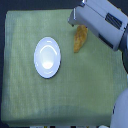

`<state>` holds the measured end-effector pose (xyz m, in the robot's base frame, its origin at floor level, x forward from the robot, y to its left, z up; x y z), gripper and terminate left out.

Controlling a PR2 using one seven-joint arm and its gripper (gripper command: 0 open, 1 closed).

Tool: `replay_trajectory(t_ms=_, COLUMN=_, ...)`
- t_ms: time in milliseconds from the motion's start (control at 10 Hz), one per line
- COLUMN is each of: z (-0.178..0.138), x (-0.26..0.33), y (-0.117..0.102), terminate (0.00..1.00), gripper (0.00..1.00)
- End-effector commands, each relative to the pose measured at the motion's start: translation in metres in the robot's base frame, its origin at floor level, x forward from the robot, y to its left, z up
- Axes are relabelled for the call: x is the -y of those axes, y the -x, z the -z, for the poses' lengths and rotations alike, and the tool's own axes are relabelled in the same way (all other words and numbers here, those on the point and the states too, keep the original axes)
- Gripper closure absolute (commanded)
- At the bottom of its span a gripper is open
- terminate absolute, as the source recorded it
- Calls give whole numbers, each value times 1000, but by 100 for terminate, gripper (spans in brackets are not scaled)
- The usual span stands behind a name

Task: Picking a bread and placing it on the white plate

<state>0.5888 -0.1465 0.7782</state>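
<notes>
Grey-white PR2 gripper (76, 21) sits over the top end of the elongated golden-brown bread loaf (80, 39), likely lining up a grasp; jaw state can't be told. Loaf lies on green cloth (30, 95), near the exterior view's right of the round glossy white plate (47, 57), not touching.

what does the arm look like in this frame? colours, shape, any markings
Only one arm shows, entering from the exterior view's upper right. It has a boxy, pale grey-white casing with rounded edges. A dark rectangular panel or vent sits on its upper face. The underside looks darker grey. The gripper end is a grey, tapered wedge; the picture is too blurred to show cables, lettering or finger detail.
</notes>
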Motion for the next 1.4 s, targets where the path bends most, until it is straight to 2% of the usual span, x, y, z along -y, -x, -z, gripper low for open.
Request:
replay_trajectory(t_ms=0, z=35, x=11, y=-2, terminate=0, gripper=0)
replay_trajectory(t_ms=400, z=45, x=-2, y=-5, terminate=0, gripper=0)
replay_trajectory(t_ms=700, z=52, x=0, y=5, terminate=0, gripper=0)
replay_trajectory(t_ms=1300, z=55, x=6, y=7, terminate=0, gripper=0)
